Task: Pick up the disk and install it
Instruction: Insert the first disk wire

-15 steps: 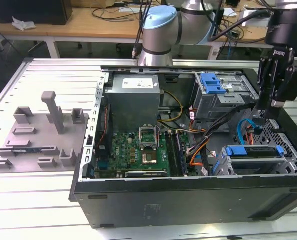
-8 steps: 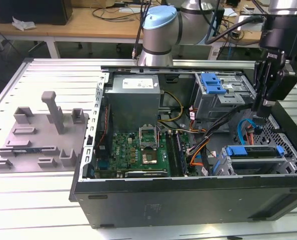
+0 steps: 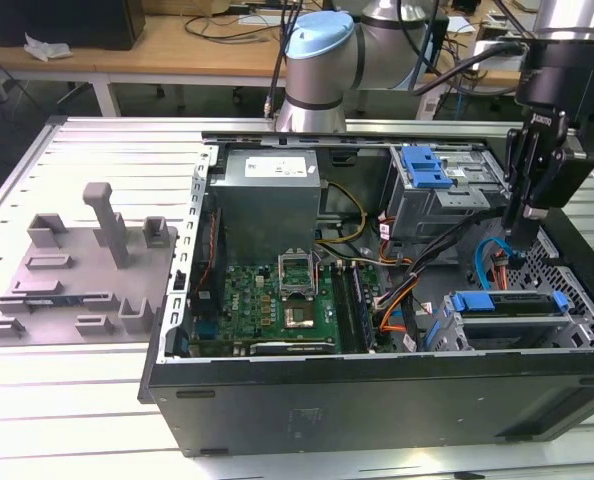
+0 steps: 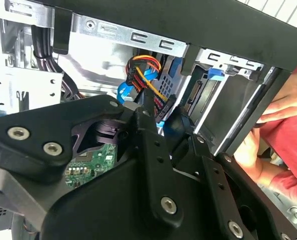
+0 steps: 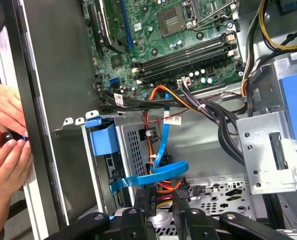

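Disk [image 3: 507,303] in cage [image 3: 580,326], off to the side of hand [image 3: 514,244], w/o contact

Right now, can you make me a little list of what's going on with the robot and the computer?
Place: open computer case on a slatted table
Gripper: gripper low inside the case, near the blue cable
Disk: disk seems seated in the drive cage, blue carrier showing
Person: hands at the case edge

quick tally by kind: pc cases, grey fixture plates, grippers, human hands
pc case: 1
grey fixture plate: 1
gripper: 1
human hands: 2
total: 5
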{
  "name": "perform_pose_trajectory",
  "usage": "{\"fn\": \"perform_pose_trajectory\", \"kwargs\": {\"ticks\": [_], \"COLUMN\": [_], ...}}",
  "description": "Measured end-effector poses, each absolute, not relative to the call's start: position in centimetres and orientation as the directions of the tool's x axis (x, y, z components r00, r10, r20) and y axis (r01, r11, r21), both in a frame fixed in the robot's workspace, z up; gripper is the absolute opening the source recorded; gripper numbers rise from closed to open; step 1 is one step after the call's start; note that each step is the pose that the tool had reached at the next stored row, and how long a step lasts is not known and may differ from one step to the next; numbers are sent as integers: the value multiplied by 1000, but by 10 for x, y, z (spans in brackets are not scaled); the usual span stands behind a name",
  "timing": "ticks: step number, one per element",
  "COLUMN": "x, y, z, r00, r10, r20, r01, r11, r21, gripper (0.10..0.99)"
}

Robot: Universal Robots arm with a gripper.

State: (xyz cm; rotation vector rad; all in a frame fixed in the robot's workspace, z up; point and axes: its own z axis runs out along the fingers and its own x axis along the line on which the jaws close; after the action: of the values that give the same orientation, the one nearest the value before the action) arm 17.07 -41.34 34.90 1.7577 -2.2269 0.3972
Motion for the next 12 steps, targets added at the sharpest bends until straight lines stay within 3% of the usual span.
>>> {"fn": "perform_pose_trajectory", "kwargs": {"ticks": [12], "x": [165], "y": [-414], "z": [345], "r00": [-242], "r10": [-895], "r20": [374], "r01": [-970], "r11": [227], "r21": [-82], "gripper": [349]}}
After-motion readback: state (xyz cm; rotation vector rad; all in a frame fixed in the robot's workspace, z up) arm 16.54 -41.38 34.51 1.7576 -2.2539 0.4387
